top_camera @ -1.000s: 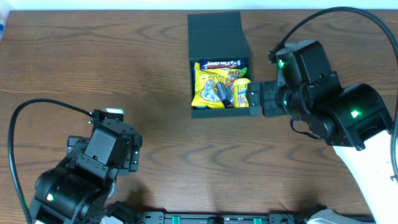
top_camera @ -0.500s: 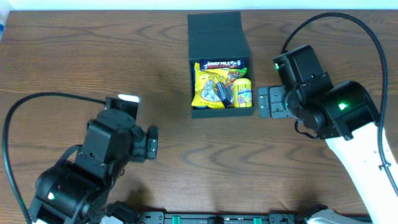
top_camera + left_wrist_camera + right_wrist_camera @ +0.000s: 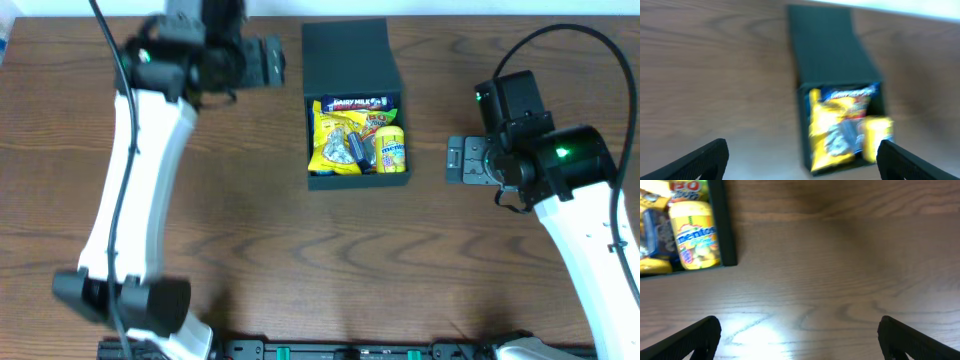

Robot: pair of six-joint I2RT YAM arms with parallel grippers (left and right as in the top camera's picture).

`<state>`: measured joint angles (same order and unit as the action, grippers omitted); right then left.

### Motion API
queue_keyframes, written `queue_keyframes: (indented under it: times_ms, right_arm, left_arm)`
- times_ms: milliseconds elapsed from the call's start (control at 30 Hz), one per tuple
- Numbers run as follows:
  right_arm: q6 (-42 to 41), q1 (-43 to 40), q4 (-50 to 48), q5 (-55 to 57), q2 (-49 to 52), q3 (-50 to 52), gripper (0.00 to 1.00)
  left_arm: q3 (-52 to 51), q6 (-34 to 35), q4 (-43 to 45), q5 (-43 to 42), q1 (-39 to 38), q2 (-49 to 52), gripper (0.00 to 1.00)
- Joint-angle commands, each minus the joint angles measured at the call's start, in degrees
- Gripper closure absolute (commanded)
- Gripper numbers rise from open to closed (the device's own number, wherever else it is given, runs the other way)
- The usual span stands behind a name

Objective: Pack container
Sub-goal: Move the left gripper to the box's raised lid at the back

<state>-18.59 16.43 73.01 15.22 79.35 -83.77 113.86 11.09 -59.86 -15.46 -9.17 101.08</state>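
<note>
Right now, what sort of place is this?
Probably a robotics lab bench: a left arm and right arm with trailing cables share a wooden table holding a snack-filled dark green box.

The container (image 3: 345,55) looks matt, the wood table (image 3: 250,230) grained, the snack packets (image 3: 335,140) glossy.

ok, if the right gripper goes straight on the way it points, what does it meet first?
Probably bare table: the open right gripper frames only wood. The container and its yellow Mentos bottle sit off to its left, out of line. Height is unclear.
</note>
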Motion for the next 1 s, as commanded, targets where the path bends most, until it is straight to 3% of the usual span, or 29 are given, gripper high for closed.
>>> queue_keyframes:
  times_ms: [0, 267, 467, 967]
  right_arm:
    - [1.0, -0.7, -0.8, 0.8, -0.1, 1.0, 0.01]
    - [1.1, -0.7, -3.4, -1.5, -0.1, 1.1, 0.01]
    - [1.1, -0.7, -3.4, -2.2, -0.1, 1.1, 0.01]
    - [1.0, -0.7, -3.4, -4.3, -0.1, 1.1, 0.01]
  left_arm:
    - [5.1, 3.2, 0.5, -21.9, 6.0, 8.7, 0.05]
    - [5.8, 11.0, 12.5, -27.7, 9.2, 25.0, 0.05]
    - [5.8, 12.3, 18.6, -31.9, 7.4, 33.0, 0.05]
    - [5.8, 12.3, 23.0, -29.3, 3.4, 39.3, 0.05]
